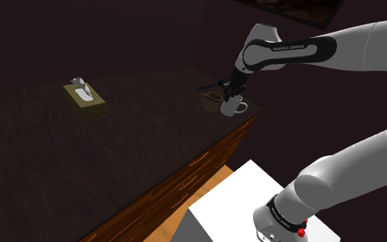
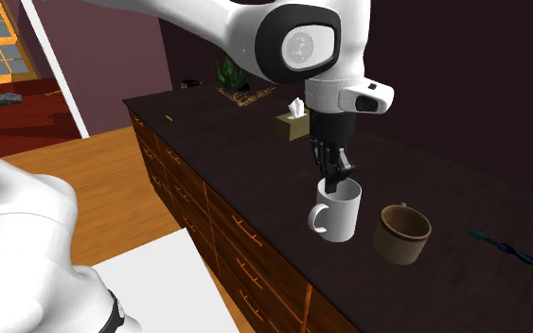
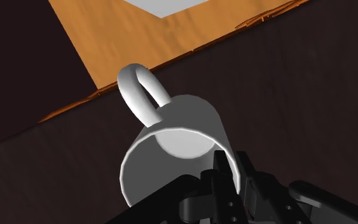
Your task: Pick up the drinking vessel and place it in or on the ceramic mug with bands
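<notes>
A plain white mug (image 1: 233,106) (image 2: 338,213) (image 3: 171,127) stands upright near the dark counter's front edge, its handle turned toward that edge. My black gripper (image 1: 234,93) (image 2: 335,175) (image 3: 231,175) comes down from above and is shut on the mug's rim, on the side away from the handle, one finger inside the cup and one outside. Close beside it stands a brown mug (image 1: 212,101) (image 2: 403,234) with a darker band at its rim, upright and open. I cannot tell whether the white mug's base still touches the counter.
A tissue box (image 1: 84,100) (image 2: 293,123) sits farther along the dark counter (image 1: 137,137). A thin dark twisted object (image 2: 506,248) lies beyond the brown mug. A potted plant (image 2: 231,76) stands at the counter's far end. Wooden drawers and floor lie below the edge.
</notes>
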Robot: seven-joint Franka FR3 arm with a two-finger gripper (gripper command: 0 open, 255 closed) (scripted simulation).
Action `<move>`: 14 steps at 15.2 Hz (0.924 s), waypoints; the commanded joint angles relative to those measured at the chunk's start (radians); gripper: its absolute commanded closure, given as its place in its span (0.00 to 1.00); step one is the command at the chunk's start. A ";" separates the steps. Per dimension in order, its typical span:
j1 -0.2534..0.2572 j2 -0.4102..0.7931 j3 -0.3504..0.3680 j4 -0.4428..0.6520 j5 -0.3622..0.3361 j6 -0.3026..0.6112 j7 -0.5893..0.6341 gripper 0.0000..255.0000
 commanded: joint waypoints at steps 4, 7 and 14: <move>0.001 -0.018 0.001 0.050 0.002 -0.068 -0.002 1.00; 0.001 -0.026 0.002 0.083 0.003 -0.109 -0.004 1.00; 0.000 0.002 -0.001 0.193 0.005 -0.190 -0.014 1.00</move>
